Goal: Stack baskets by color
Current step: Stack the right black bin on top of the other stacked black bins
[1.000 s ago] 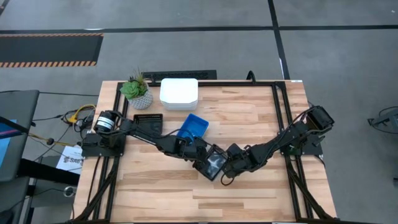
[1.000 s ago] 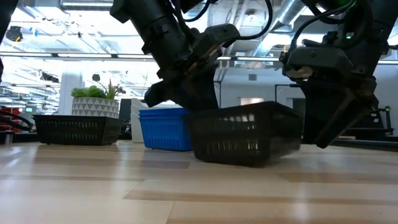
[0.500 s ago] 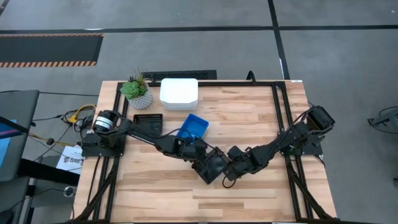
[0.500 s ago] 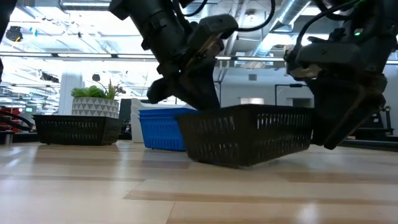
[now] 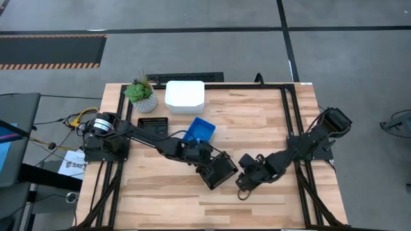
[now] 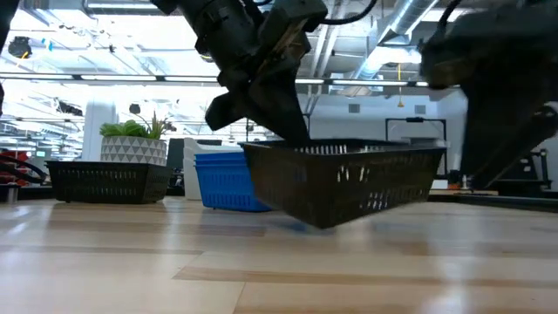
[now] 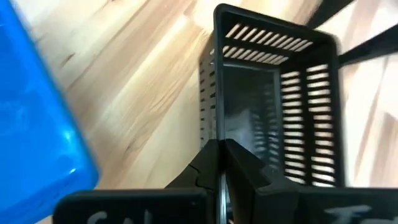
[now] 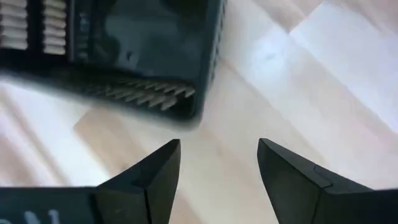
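Observation:
My left gripper (image 5: 207, 162) is shut on a black basket with slotted sides (image 5: 219, 171), which hangs tilted just above the middle of the table (image 6: 349, 181). My right gripper (image 8: 217, 163) stands open a little to the basket's right (image 5: 246, 181) and touches nothing. A blue basket (image 5: 200, 130) rests on its base behind my left arm. Another black basket (image 5: 152, 123) stands at the left. A stack of white baskets (image 5: 185, 96) is at the far edge. My left gripper pinches the black basket's wall at the rim of the end nearest the wrist (image 7: 213, 138), one finger inside and one outside. The fingers (image 6: 283, 122) slant down from the table's far left. The basket hangs tilted below them, its lowest corner (image 6: 327, 225) close above the wood.
A small green potted plant (image 5: 141, 94) stands at the far left corner beside the white stack. Bare wood lies along the near edge (image 5: 212, 212) and at the far right (image 5: 257, 115). A black frame (image 5: 292, 128) runs around the table.
My left gripper has risen a little with the black basket. The basket stood on the table and now hangs clear, turned about and tipped. My right gripper has stayed open and has drawn away from the basket toward the table's right and near edges.

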You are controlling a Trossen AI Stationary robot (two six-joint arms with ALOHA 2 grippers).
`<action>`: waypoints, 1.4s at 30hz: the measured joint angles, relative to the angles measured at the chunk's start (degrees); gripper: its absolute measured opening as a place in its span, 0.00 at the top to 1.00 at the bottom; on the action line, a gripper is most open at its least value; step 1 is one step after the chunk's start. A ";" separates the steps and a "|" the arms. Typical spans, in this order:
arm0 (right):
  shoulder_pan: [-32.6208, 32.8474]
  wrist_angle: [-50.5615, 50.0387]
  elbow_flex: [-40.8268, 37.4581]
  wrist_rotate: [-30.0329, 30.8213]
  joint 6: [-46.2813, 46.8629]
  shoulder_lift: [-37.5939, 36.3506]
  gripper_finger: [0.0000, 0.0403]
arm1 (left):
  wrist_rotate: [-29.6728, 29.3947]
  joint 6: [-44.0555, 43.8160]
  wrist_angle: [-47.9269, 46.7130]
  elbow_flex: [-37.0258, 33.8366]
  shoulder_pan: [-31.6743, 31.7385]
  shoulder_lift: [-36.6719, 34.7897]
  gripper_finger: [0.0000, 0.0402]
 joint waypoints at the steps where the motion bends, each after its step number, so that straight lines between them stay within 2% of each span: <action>1: 0.80 -0.67 0.00 -0.28 0.58 -0.96 0.41 | -0.01 0.01 -1.01 0.00 0.02 -0.44 1.00; 4: 3.50 -1.50 0.00 -0.24 1.96 -4.04 0.41 | 0.18 0.56 -1.79 0.00 0.02 -1.45 1.00; 9: 7.07 -3.99 0.00 4.89 5.17 -8.30 0.41 | 0.46 0.91 -2.83 0.00 -0.50 -4.25 1.00; 16: 8.17 -7.13 0.02 9.39 7.55 -10.48 0.41 | 0.20 1.26 -9.28 0.00 -1.07 -10.30 1.00; 21: 7.28 -7.74 0.01 9.56 7.31 -9.73 0.41 | 0.96 1.81 -14.07 0.00 -1.37 -12.72 1.00; 26: 6.93 -8.08 -0.02 9.55 7.27 -9.78 0.41 | 7.64 2.23 -19.38 0.00 -1.97 -12.15 1.00; 29: 6.92 -8.20 -0.02 9.55 7.07 -9.78 0.41 | 9.63 4.00 -21.03 -0.32 -2.67 -12.10 1.00; 35: 6.88 -8.35 -0.02 9.55 7.07 -9.78 0.41 | 9.80 5.08 -24.66 -0.58 -3.58 -11.82 1.00; 42: 6.88 -8.27 -0.02 9.52 7.07 -9.76 0.41 | 7.09 5.12 -21.18 -4.85 -3.60 -11.40 1.00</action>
